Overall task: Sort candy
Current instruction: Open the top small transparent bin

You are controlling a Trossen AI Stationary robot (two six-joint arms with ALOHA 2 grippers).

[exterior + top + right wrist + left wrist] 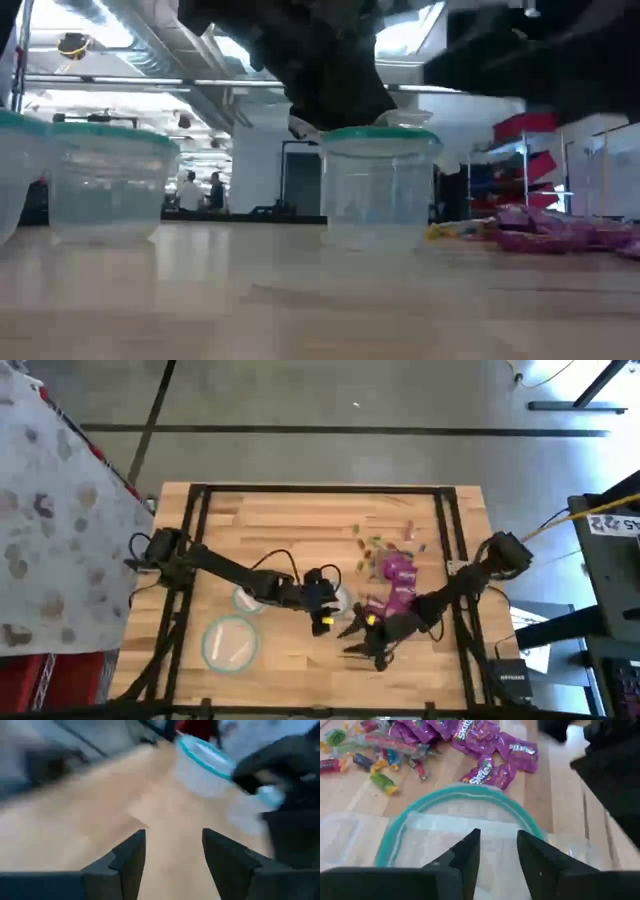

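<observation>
The candy lies in a heap at the table's right middle: purple packets (397, 575) (485, 740) (560, 232), with small coloured sweets (375, 544) (380, 760) on their far side. A clear bowl with a teal rim (445, 800) (380, 185) stands next to the heap, on its left. My left gripper (497, 852) (337, 603) hangs part-shut over this bowl's mouth, with a piece of clear plastic between its fingers. My right gripper (174, 855) (358, 643) is open and empty over bare wood, nearer the table's front edge than the heap.
Two more clear teal-rimmed bowls stand left of centre: one (230, 643) near the front edge, one (250, 598) under my left arm. The low view shows both at its left (105, 180). A dark frame (320, 490) runs round the tabletop.
</observation>
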